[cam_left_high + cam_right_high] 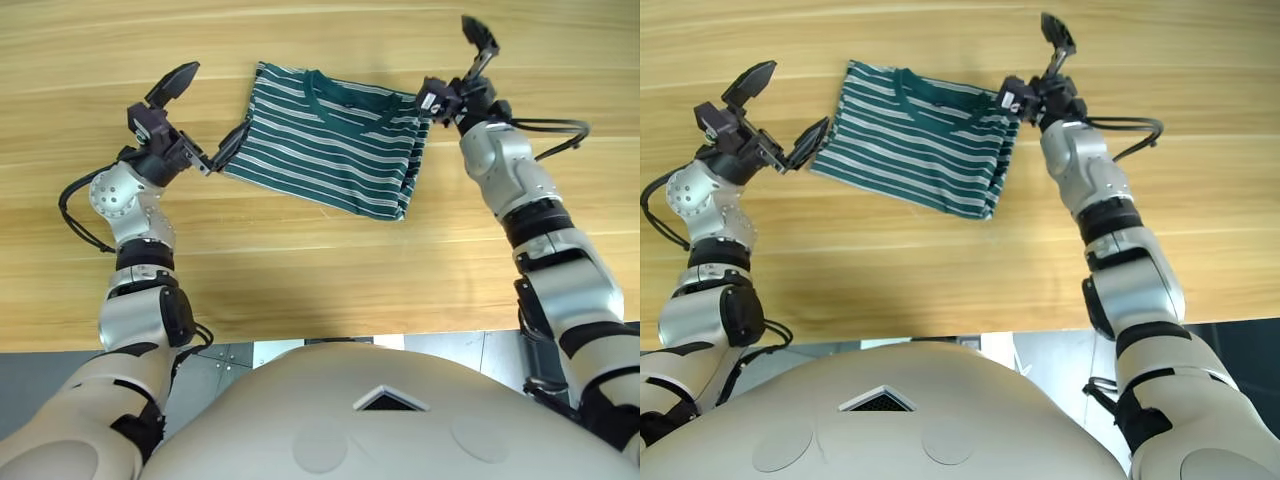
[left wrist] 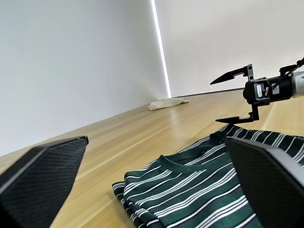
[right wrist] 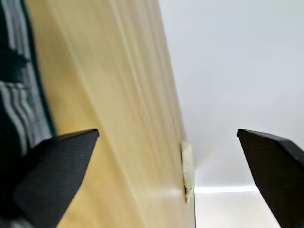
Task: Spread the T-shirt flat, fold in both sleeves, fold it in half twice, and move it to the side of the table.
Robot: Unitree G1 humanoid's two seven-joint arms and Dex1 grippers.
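Note:
A dark green T-shirt (image 1: 325, 140) with white stripes lies folded into a compact rectangle on the wooden table (image 1: 300, 270), collar toward the far side. My left gripper (image 1: 203, 113) stands open at the shirt's left edge, one fingertip right by the near-left corner. At the shirt's far-right corner my right gripper (image 1: 455, 68) is open too, its lower finger just above the cloth. The left wrist view looks between its own open fingers (image 2: 42, 180) across the shirt (image 2: 199, 185) to the right gripper (image 2: 230, 97). Neither gripper holds anything.
A small beige object (image 2: 166, 103) lies at the table's far edge against the white wall, and is also seen in the right wrist view (image 3: 187, 171). Bare wood stretches on all sides of the shirt, with wide room in front and to the right.

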